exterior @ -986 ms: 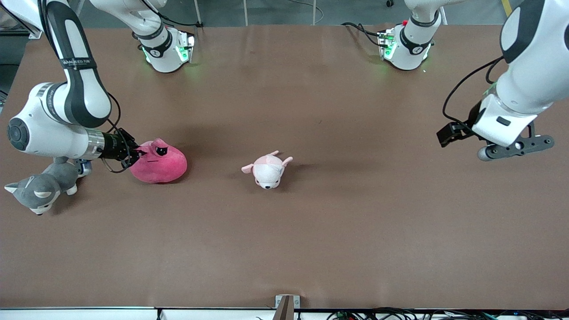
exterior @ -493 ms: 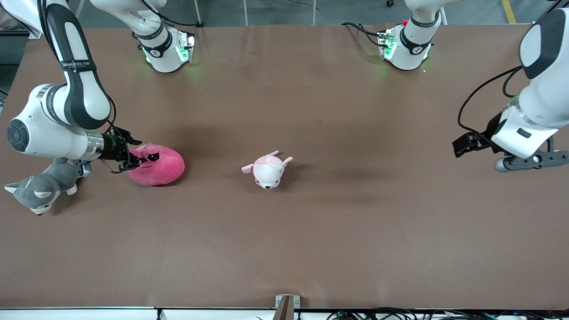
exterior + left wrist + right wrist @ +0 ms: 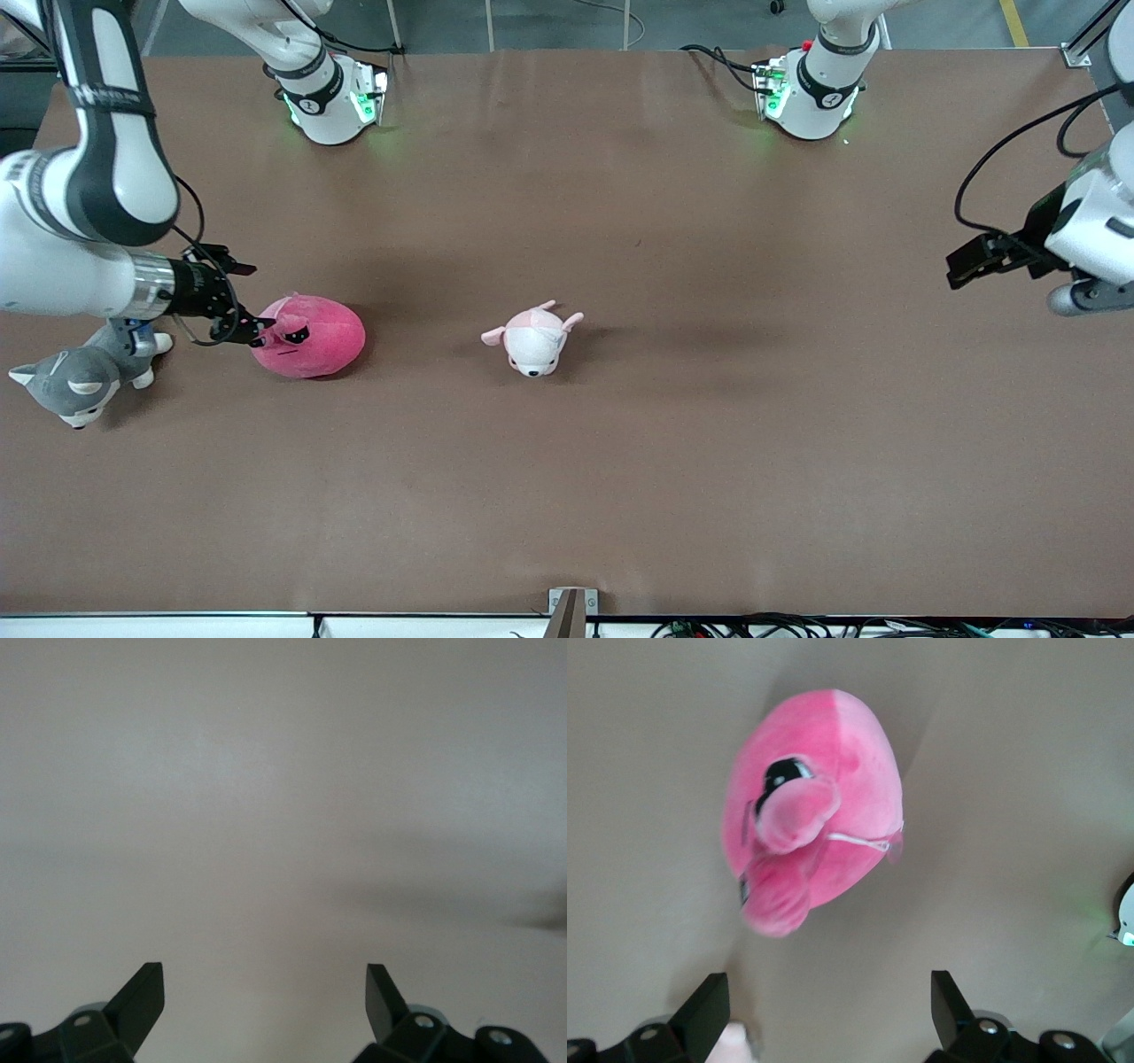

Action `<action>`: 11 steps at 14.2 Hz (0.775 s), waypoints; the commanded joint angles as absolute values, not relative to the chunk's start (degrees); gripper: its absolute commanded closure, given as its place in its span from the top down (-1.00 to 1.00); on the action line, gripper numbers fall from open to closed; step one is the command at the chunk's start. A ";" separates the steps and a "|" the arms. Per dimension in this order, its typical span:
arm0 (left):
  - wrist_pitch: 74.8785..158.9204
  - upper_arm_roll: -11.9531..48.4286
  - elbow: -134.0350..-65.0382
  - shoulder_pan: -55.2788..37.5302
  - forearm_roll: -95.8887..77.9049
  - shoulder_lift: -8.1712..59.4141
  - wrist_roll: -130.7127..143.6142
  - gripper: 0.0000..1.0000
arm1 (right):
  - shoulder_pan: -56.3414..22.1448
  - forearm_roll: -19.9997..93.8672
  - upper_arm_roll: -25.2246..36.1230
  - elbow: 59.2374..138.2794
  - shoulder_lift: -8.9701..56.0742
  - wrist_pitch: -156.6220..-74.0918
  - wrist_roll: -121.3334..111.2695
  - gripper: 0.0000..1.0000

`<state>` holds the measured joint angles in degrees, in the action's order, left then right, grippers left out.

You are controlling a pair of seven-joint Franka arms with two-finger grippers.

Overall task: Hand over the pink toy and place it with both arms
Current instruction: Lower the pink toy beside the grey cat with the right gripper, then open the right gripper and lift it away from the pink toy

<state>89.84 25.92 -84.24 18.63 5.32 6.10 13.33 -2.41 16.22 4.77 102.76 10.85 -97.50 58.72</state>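
Note:
The pink toy [image 3: 308,337] lies on the brown table toward the right arm's end, its dark eye turned to my right gripper [image 3: 246,304]. That gripper hovers well above the toy, open, with nothing between its fingers. The right wrist view looks down on the pink toy [image 3: 815,806], and the right gripper [image 3: 828,997] there stands wide with only table between the tips. My left gripper [image 3: 1002,270] hangs over the table's edge at the left arm's end, far from the toy. In its own wrist view the left gripper [image 3: 264,992] is open over bare table.
A small pale pink-and-white plush [image 3: 534,338] lies mid-table. A grey-and-white dog plush [image 3: 80,372] sits under the right arm's wrist, close to the pink toy. The arm bases [image 3: 332,97] [image 3: 811,93] stand at the back. A metal bracket [image 3: 571,602] marks the front edge.
The right gripper has opened, let go of the pink toy and drawn back a little; the toy has settled on the table. The left arm has swung farther toward its own end.

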 commanded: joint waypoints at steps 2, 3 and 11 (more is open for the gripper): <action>88.95 26.63 -83.67 19.69 3.69 4.75 12.92 1.00 | -2.55 11.00 4.39 92.93 10.02 -90.37 49.98 1.00; 88.95 26.63 -83.41 19.43 3.78 4.92 13.01 1.00 | -2.37 10.64 4.48 90.99 10.11 -88.96 43.48 1.00; 88.59 26.19 -83.32 22.06 3.25 4.39 11.78 1.00 | -2.81 -1.58 4.57 81.84 9.93 -85.96 2.39 1.00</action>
<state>89.60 25.99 -83.94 20.98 4.31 4.95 12.97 -2.67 0.33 4.55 84.12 9.67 -86.83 7.75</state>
